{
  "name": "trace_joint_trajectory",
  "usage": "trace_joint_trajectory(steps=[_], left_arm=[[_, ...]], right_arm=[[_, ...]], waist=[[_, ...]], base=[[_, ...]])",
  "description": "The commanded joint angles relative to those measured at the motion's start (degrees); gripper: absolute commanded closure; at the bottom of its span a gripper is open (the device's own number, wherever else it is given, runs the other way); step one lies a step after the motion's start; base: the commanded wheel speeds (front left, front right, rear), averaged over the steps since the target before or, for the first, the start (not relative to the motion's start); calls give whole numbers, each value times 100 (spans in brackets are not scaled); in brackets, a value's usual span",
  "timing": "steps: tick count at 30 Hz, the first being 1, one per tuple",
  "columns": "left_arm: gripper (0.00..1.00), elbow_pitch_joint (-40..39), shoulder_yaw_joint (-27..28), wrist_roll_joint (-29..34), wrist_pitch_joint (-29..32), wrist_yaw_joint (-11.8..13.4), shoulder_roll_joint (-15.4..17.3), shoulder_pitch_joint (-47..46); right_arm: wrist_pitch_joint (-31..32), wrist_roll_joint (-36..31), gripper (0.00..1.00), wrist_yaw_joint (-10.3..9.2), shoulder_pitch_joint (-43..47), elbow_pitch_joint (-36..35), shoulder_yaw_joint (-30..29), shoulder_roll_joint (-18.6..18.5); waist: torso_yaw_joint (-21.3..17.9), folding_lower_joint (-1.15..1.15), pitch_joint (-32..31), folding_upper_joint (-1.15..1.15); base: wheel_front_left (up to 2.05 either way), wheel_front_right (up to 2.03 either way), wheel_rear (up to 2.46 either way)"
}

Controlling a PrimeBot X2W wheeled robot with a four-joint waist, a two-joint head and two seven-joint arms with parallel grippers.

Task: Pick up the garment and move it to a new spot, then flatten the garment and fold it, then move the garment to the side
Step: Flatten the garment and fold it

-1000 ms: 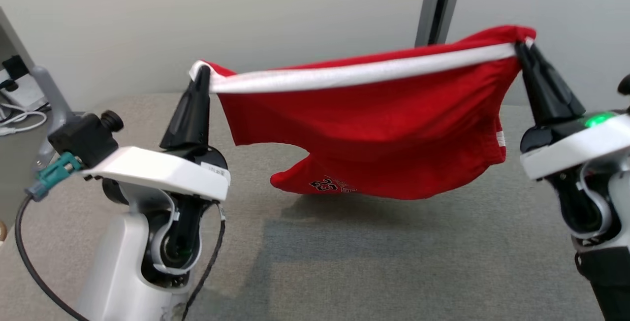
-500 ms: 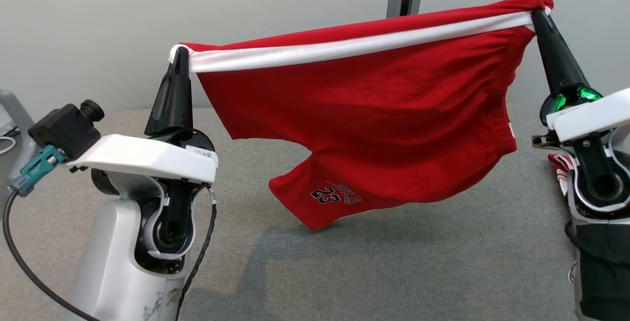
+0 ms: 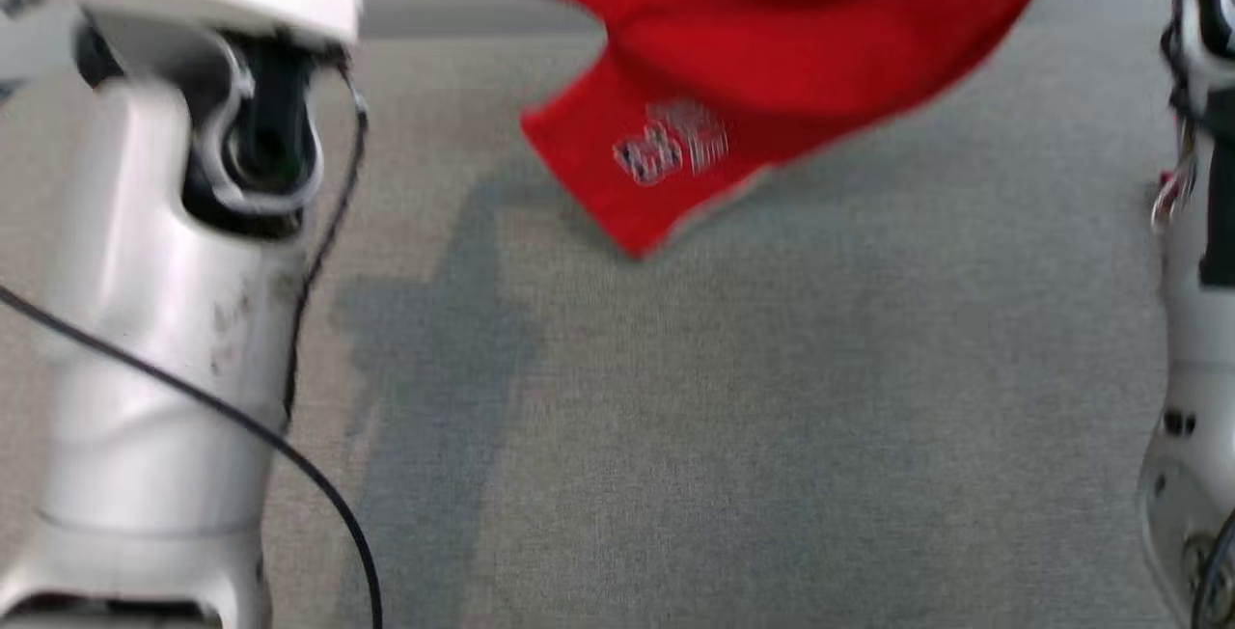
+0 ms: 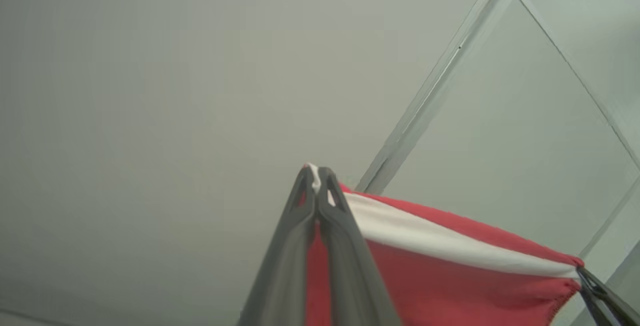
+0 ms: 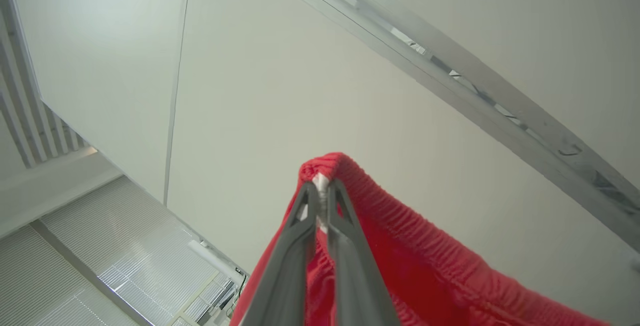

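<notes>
The red shorts (image 3: 791,41) are held up over the table (image 3: 772,436), pinched by the closed left gripper (image 4: 315,173) and closed right gripper (image 5: 321,188); placing, flattening, folding and setting aside appear left.

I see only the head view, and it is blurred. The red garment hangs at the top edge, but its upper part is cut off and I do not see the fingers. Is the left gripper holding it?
Observer: Yes. In the left wrist view the left gripper is shut on the white band at one corner of the red garment.
Operator: And the right one, what does it hold?
Observer: In the right wrist view the right gripper is shut on the gathered red edge of the garment, with a bit of white cloth between its fingertips.
</notes>
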Motion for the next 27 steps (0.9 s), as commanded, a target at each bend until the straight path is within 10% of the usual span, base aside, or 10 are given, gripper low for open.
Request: trace_joint_trajectory(steps=[1, 12, 27], left_arm=[[100, 198, 86, 82, -120, -23, 90, -316], [100, 1912, 359, -213, -1143, -651, -35, -2704], [100, 3583, -145, -1090, -1503, -1373, -90, -2513]], right_arm=[[-128, 18, 100, 0, -272, 112, 27, -80], [-1058, 543, 100, 1, -1737, 359, 766, -74], [-1345, 1777, 100, 2, -302, 188, 1208, -411]], waist=[[3, 0, 578, 0], [-11, 0, 1614, 0], [180, 0, 2177, 0]], base=[[0, 0, 0], [0, 0, 0], [0, 0, 0]])
